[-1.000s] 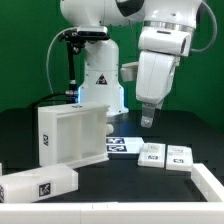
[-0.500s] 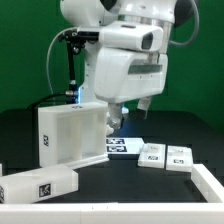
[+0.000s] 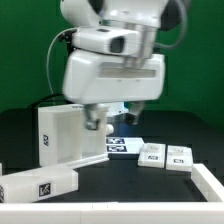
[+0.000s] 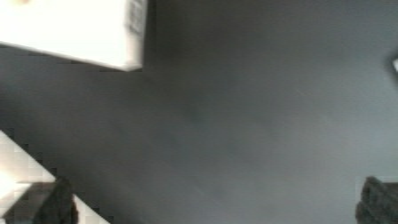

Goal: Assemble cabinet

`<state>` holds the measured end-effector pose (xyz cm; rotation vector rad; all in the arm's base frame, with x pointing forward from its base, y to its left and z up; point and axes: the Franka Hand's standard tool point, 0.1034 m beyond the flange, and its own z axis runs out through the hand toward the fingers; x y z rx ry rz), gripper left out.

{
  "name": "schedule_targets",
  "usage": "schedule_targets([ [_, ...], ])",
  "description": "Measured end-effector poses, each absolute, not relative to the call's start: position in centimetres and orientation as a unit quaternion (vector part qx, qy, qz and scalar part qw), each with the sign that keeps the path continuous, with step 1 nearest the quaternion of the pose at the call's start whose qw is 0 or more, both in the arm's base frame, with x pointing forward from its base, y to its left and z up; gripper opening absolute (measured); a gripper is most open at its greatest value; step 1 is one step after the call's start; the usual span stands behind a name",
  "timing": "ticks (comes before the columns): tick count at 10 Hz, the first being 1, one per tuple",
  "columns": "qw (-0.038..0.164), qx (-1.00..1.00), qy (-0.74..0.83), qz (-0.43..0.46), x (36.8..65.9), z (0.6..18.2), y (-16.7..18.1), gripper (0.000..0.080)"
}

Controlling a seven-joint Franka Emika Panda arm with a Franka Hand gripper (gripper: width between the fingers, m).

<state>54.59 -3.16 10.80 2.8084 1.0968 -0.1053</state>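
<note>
Four white cabinet parts in sight, all loose; nothing looks mated, as far as I can judge. Exterior view: the big open-sided cabinet body (image 3: pixel 60 138) stands on the counter (image 3: pixel 190 132) at the exterior view's left. The long block (image 3: pixel 38 186) lies in front of it, apart. Two small tray pieces (image 3: pixel 150 153) (image 3: pixel 178 157) sit side by side at the exterior view's right, just beside the marker board (image 3: pixel 122 146). The work area's white border wall is cut off at the lower right corner. The arm fills the middle, with the claw (image 3: pixel 97 123) hanging by the body's upper edge; near or touching, can't tell. Wrist view: the fingertips (image 4: pixel 45 205) show at opposite edges of the picture, well apart, with only bare counter between them, so the claw is spread and empty. The white corner of a part (image 4: pixel 80 35) sits off to one side, not between the fingers; which part, can't tell. Progress: early. All the joining is left, and no part is grasped yet.
</note>
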Motion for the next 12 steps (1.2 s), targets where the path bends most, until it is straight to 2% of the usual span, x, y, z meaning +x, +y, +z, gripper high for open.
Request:
schedule_targets([
  [1, 0.062, 0.926, 0.37, -0.036, 54.5, 10.8, -4.5, 0.0797],
  [5, 0.06, 0.925, 0.373, -0.039, 54.3, 10.5, -4.6, 0.0797],
  [8, 0.06, 0.926, 0.367, -0.07, 51.9, 7.1, -9.9, 0.0797],
  [9, 0.06, 0.925, 0.369, -0.073, 51.7, 6.8, -11.4, 0.0797],
  [12, 0.064, 0.926, 0.345, -0.138, 51.3, 6.5, -9.6, 0.0797],
])
